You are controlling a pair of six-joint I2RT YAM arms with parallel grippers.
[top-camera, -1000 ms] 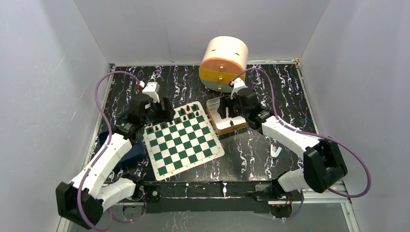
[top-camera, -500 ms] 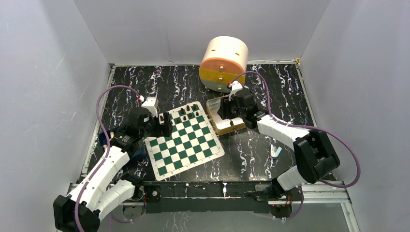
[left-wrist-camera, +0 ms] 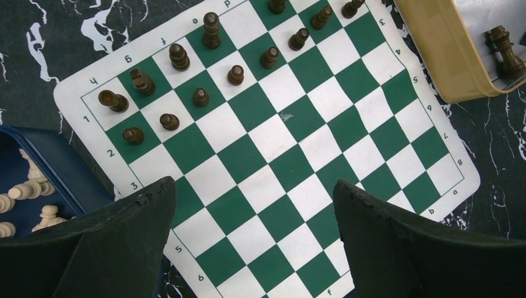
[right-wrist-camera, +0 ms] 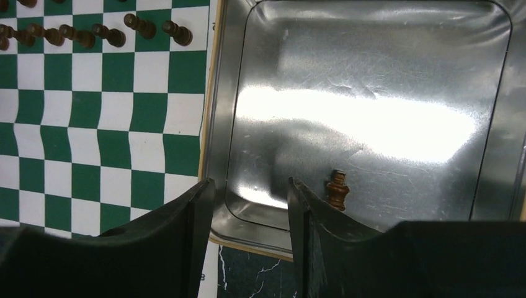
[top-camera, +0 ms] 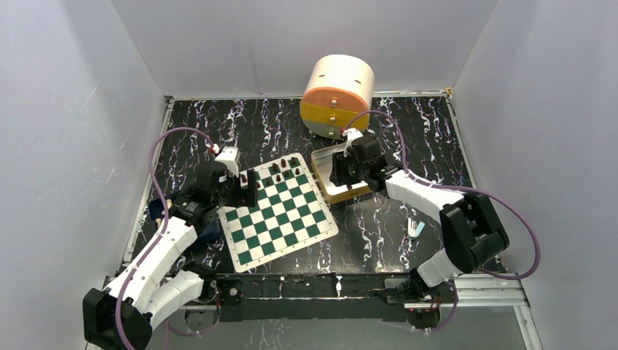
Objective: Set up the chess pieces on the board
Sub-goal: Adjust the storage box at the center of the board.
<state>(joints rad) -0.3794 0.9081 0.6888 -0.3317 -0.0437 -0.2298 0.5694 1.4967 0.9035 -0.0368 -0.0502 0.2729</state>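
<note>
The green-and-white board (top-camera: 280, 215) lies mid-table. Several dark chess pieces (left-wrist-camera: 180, 57) stand in its two far rows, also seen in the top view (top-camera: 280, 169). My left gripper (top-camera: 244, 188) hovers over the board's left part, jaws wide open and empty (left-wrist-camera: 254, 198). My right gripper (top-camera: 342, 173) hangs over the tan tray (top-camera: 337, 195), open and empty (right-wrist-camera: 251, 192). One brown piece (right-wrist-camera: 337, 189) lies on its side on the tray's metal bottom, just right of my right fingertip (right-wrist-camera: 298, 198), outside the jaws. It also shows in the left wrist view (left-wrist-camera: 505, 53).
A blue tray (left-wrist-camera: 62, 167) holding white pieces (left-wrist-camera: 28, 186) sits left of the board. A large round tan-and-yellow box (top-camera: 337, 95) lies on its side behind the tan tray. A small pale object (top-camera: 415, 228) lies on the black marbled table to the right.
My left gripper has drawn back from the board's far-left corner toward the near side. My right gripper has shifted slightly over the tan tray. No piece has moved.
</note>
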